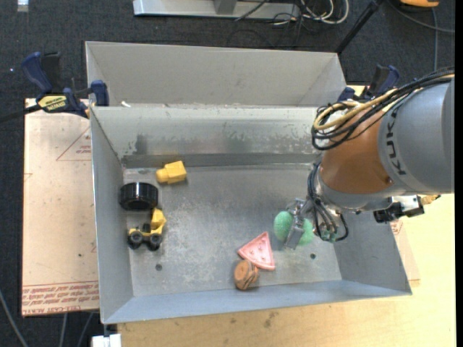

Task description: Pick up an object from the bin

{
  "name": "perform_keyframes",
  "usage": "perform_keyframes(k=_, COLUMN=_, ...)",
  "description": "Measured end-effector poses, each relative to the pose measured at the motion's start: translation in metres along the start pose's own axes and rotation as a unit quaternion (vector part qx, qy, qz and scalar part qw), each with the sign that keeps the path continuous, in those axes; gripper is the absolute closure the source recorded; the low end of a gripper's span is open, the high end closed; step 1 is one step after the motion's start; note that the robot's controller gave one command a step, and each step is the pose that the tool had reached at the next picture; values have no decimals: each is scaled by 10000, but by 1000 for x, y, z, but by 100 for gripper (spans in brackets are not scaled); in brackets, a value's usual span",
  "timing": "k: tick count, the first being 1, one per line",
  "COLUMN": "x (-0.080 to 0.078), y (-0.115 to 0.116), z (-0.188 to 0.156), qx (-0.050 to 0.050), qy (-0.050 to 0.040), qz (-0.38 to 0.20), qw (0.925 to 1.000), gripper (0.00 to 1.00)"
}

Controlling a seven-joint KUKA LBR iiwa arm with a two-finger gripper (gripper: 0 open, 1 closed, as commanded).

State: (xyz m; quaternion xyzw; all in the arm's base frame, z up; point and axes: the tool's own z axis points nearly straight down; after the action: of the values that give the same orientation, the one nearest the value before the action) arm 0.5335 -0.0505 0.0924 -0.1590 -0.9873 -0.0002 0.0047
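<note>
KUKA arm's gripper (295, 235) sits low in the grey metal bin (217, 215), directly against a small rounded green toy (281, 224) on the floor of the bin's right half. The pick appears not yet done: the toy is not lifted. Whether the gripper is spread or closed cannot be told. A pink watermelon-slice wedge (258, 251) lies just beside them.

The grey bin (217, 215) has a flat metal floor. A green lump (282, 224) sits right by the hand (298, 233). Just beside the hand, nearer the front wall, lie a pink melon slice (258, 251) and a brown round thing (246, 274), touching each other. Far across the floor from the hand lie a yellow block (172, 172), a black wheel (138, 196) and a yellow toy truck (147, 231).
</note>
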Motion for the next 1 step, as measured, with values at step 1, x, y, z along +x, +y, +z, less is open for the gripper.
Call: perform_keyframes(k=1, x=-3, y=1, z=-18, qx=-15, qy=-62, qz=-1, qw=10000, gripper=100)
